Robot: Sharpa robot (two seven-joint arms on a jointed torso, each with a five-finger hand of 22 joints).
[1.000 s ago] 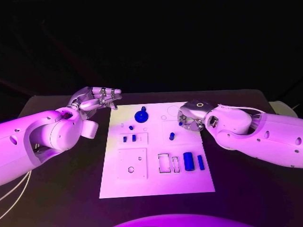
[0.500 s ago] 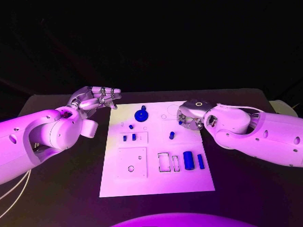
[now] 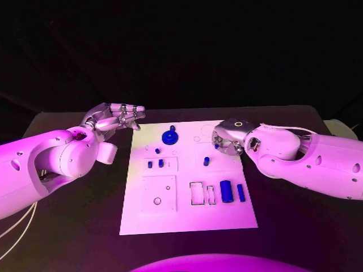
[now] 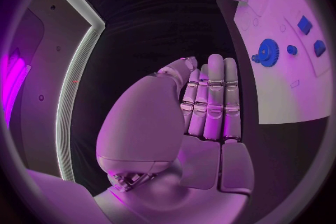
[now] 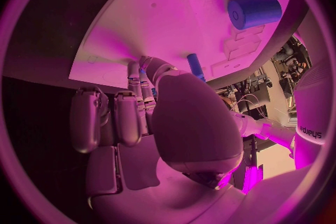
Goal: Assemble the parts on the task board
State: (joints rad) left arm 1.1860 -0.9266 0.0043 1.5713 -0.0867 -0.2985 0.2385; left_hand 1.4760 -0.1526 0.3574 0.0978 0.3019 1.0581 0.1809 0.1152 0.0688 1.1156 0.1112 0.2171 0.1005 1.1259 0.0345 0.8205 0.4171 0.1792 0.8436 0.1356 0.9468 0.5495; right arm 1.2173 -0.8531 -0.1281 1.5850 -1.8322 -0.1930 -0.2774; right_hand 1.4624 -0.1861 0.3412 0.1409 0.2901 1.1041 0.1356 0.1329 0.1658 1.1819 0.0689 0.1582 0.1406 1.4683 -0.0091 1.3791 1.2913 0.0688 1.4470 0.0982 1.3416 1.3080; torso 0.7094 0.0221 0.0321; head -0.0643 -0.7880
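Both my hands sit at the far corners of the task board (image 3: 231, 218), a flat white plate on the matte black table (image 3: 304, 226). My left hand (image 3: 114, 118), at about ten o'clock from the board's middle, is off the plate; its smooth metal fingers (image 4: 213, 101) lie straight and side by side, holding nothing. My right hand (image 3: 228, 140), at about two o'clock, has its fingers curled above the board; whether they pinch anything I cannot tell. Near it lies one small blue peg (image 3: 206, 162). At twelve o'clock stands one round blue toothed gear (image 3: 169, 137). At about five o'clock lie one thick blue cylinder (image 3: 226, 191) and one thinner blue rod (image 3: 240, 193), beside two empty rectangular slots (image 3: 196, 193). Two small blue blocks (image 3: 155, 165) sit left of centre.
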